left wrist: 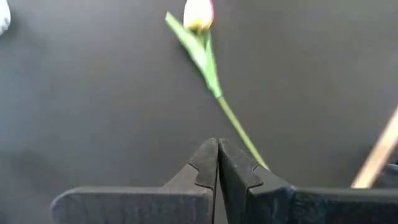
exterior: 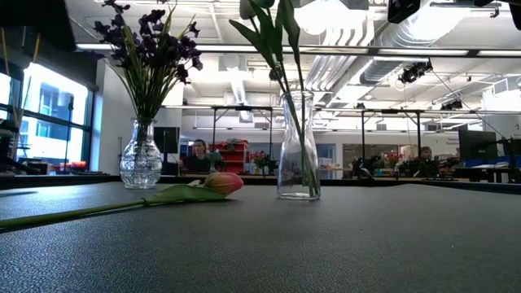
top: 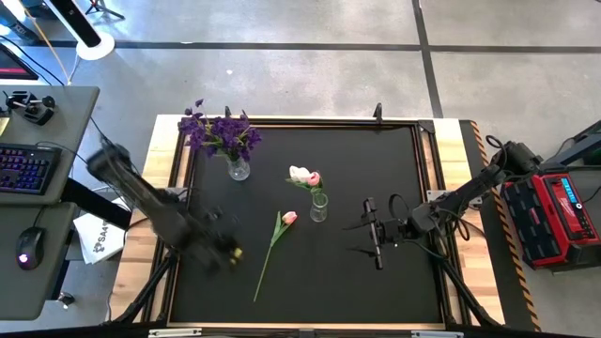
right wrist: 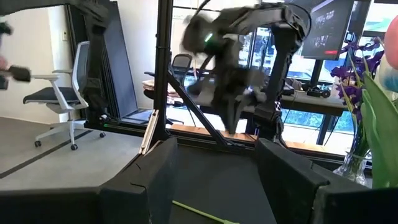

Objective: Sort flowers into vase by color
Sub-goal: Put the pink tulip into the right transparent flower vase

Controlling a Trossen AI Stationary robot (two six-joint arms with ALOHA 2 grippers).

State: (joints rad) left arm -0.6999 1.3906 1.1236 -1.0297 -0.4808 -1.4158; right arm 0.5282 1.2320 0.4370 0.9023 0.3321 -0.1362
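Note:
A loose pink tulip (top: 288, 218) lies flat on the black table, its green stem (top: 266, 268) running toward the near edge. The purple flowers (top: 222, 133) stand in a round glass vase (top: 238, 169) at the far left. White and pink tulips (top: 303, 176) stand in a slim glass vase (top: 319, 207) at the middle. My left gripper (top: 230, 253), blurred, hovers left of the loose stem. In the left wrist view it is shut (left wrist: 217, 163), with the stem (left wrist: 239, 130) running past below its tips. My right gripper (top: 371, 235) hangs open right of the slim vase, nothing between its fingers (right wrist: 217, 180).
A wooden frame (top: 169, 169) borders the black mat. A desk with a keyboard (top: 23, 169) stands left of the table and a red case (top: 554, 216) to its right. In the low view, people sit in the room beyond the table (exterior: 198, 155).

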